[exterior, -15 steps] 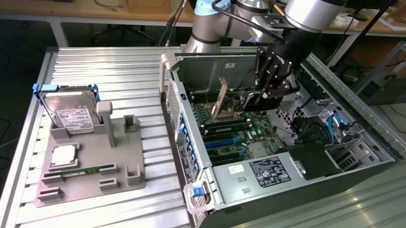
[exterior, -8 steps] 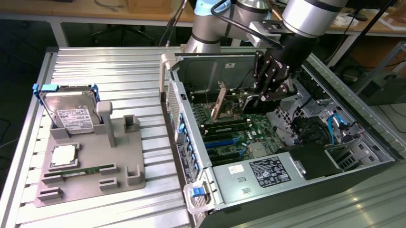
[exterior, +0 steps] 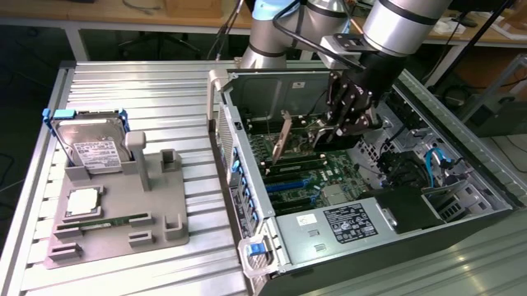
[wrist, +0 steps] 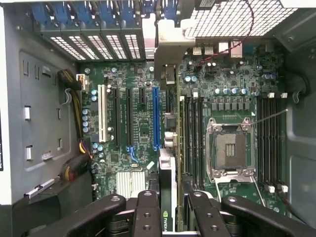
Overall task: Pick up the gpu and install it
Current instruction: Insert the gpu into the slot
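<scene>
A ribbed metal table (exterior: 148, 80) fills the foreground, and behind it a wooden workbench (exterior: 115, 15) on white legs stands over dark floor (exterior: 24, 55).

Tabletop (exterior: 148, 80): ribbed bare metal, dull silver sheen.
Holder (exterior: 123, 209): matt grey plastic.
Hard drive (exterior: 92, 145): bright metal shell, white paper label.
Case (exterior: 272, 92): grey sheet metal, satin.
Gpu (wrist: 167, 197): smooth board edge with silvery metal bracket.
Pincer (wrist: 170, 207): matt black fingers, screw-studded.
Arm (exterior: 403, 18): smooth satin silver shell.
</scene>
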